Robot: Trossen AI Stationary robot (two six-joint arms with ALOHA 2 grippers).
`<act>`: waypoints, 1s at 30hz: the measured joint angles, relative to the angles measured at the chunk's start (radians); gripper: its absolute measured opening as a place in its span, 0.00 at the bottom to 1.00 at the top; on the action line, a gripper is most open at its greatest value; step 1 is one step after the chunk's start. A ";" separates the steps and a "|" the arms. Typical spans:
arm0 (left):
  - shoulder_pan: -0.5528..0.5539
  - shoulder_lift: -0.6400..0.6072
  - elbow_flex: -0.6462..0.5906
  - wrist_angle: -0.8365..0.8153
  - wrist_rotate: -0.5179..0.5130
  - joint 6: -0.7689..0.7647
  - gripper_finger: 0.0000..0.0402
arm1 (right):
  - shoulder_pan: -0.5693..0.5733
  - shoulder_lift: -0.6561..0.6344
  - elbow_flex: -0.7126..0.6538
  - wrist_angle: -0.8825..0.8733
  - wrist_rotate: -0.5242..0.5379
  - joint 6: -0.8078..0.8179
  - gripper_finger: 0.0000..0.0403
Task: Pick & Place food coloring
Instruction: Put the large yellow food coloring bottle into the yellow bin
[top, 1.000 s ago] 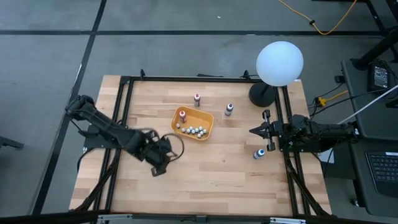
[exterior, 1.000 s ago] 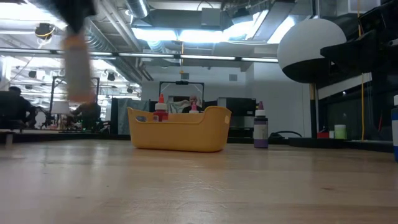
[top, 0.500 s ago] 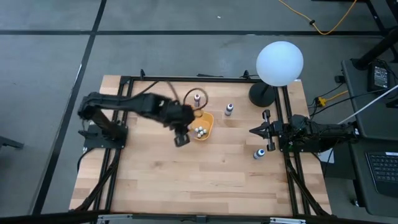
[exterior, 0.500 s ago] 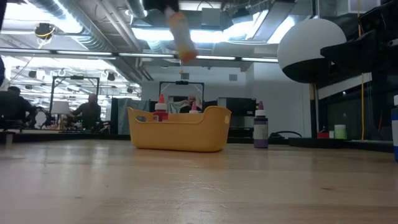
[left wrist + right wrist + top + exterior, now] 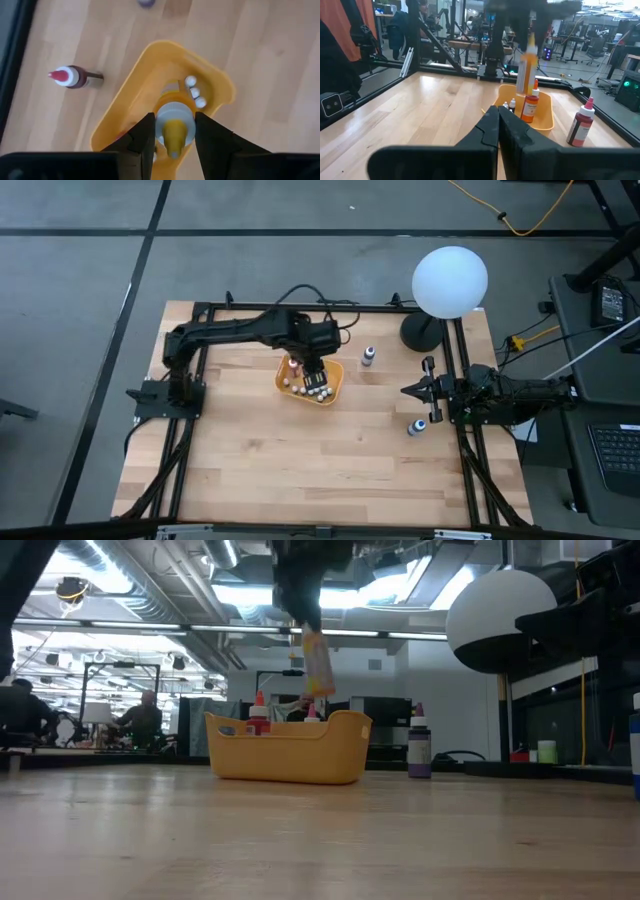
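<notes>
My left gripper (image 5: 312, 366) hangs over the orange tray (image 5: 334, 385), shut on an orange food coloring bottle (image 5: 318, 662). From the left wrist, the bottle's white collar and yellow tip (image 5: 173, 125) show between the fingers, above the tray (image 5: 131, 95). A red-topped bottle (image 5: 294, 364) stands in the tray with several small white-topped pieces (image 5: 194, 92). A maroon bottle (image 5: 75, 77) stands on the table beside the tray. A purple bottle (image 5: 368, 357) and a blue one (image 5: 417, 426) stand farther right. My right gripper (image 5: 408, 390) rests shut at the right edge. My left gripper pinches the orange bottle at its top, by the white collar (image 5: 161, 126), between its two fingers (image 5: 144, 134). They come from above, pointing steeply down. The bottle hangs below them, slightly tilted, with its lower end (image 5: 321, 686) clear above the tray's rim.
A white globe lamp (image 5: 449, 281) on a dark foot stands at the far right corner. A black frame (image 5: 200, 310) runs around the table. Bare wood lies on the near half of the table (image 5: 320, 470). People and benches show in the room beyond.
My left gripper has swung from the near left of the table toward the far and right, rising a little, and now hangs over the tray. The orange bottle has travelled with it, still hanging below the fingers.
</notes>
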 joint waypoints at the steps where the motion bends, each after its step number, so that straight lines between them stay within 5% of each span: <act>1: 0.006 0.014 0.000 -0.006 0.000 0.017 0.28 | 0.000 0.000 0.000 0.000 0.000 0.000 0.02; 30: 0.164 0.049 -0.309 0.230 0.064 0.354 0.28 | 0.000 0.000 0.000 -0.005 0.026 0.000 0.02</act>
